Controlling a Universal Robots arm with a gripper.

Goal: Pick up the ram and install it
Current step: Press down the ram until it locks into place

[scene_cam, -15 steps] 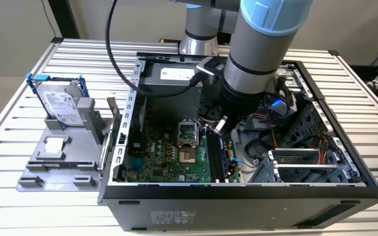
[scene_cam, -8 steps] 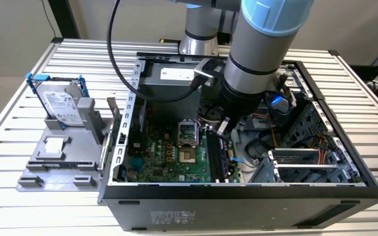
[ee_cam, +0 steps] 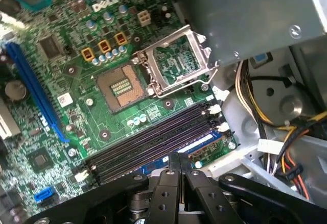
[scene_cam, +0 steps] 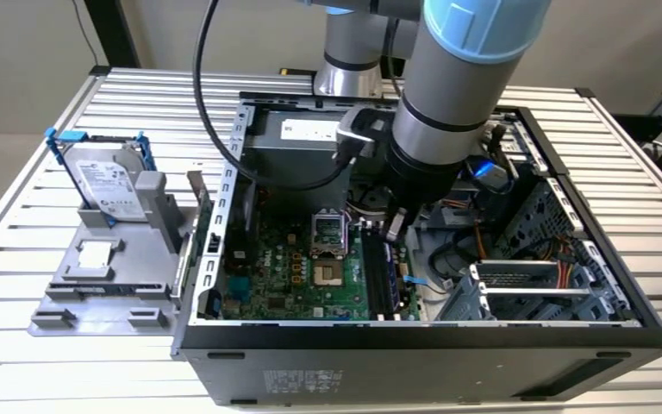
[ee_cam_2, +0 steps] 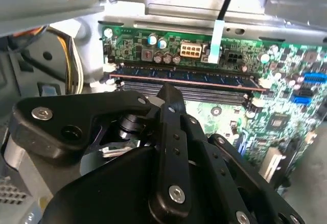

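- The worktop [scene_cam: 66, 362] of ribbed metal slats carries an open computer case [scene_cam: 423, 332] lying on its side with the panel off, so the motherboard [scene_cam: 290, 276] faces up and the arm can come straight down onto it.
- The arm [scene_cam: 458, 95] reaches down into the case from the far side, its wrist hanging over the right-hand part of the board, above the memory slots [scene_cam: 386, 285] — a sensible stance for pushing something down into them.
- On the exterior view's left, outside the case, a grey holder [scene_cam: 107, 289] props up a hard drive in a blue bracket [scene_cam: 107, 177], parked well apart from the work.
- The empty processor socket [ee_cam: 176, 63] stands with its metal frame tilted open, beside the slots.
- The ram [ee_cam_2: 184, 77] sits edge-down along one of the slots, level from end to end in the second wrist view, at the edge of the bank — by my reading already seated or nearly so.
- The pincer [ee_cam_2: 168, 92] has its black fingers [ee_cam: 180, 183] pressed together with nothing between them; its tip rests on or just above the stick's upper edge near the middle, which I take as pressing, though contact itself I cannot confirm.
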